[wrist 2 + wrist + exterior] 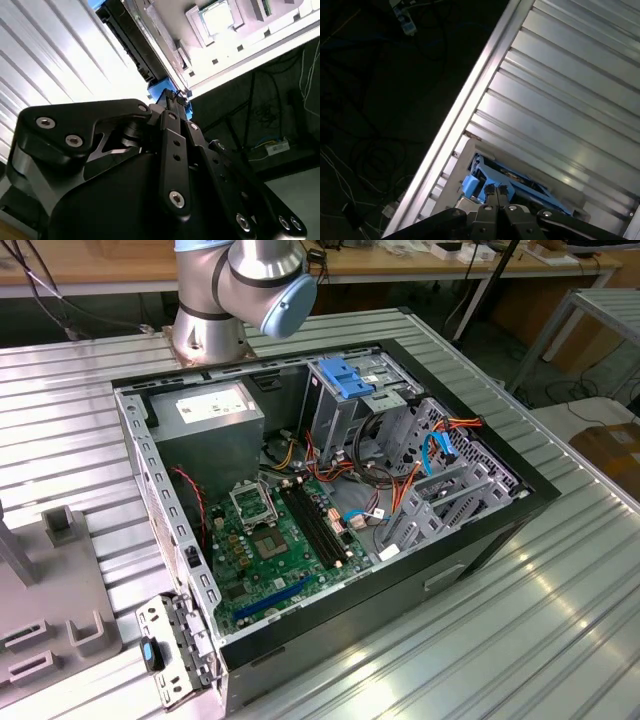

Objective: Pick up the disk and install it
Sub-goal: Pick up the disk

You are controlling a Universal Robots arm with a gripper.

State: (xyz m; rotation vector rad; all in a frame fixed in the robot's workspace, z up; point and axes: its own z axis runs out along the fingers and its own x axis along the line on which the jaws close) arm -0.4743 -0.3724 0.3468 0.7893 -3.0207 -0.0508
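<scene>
- Surface [560,620]: ribbed metal, carrying an open case [478,540]; wooden benches stand behind it.
- Case: lies on its side with the board [270,540] exposed. A metal cage [350,410] with a light-blue latch [345,378] stands at the far end, and orange and blue cables run beside it.
- Arm [245,280]: its base is bolted to the surface just behind the case, and one grey-and-blue joint is visible.
- Disk [515,181] [127,37]: a dark body in bright blue rails. It sits in a grey holder [457,170] on the surface, close to the surface's edge, beyond which is a dark floor [370,100] with loose cables.
- Tool [496,192] [174,102]: black linkage. In both wrist views the fingertips are drawn together at the blue rail at one end of the disk. I cannot tell whether they pinch the rail.
- Grey fixtures [60,530]: on the surface at the exterior view's left, close beside the case.
</scene>
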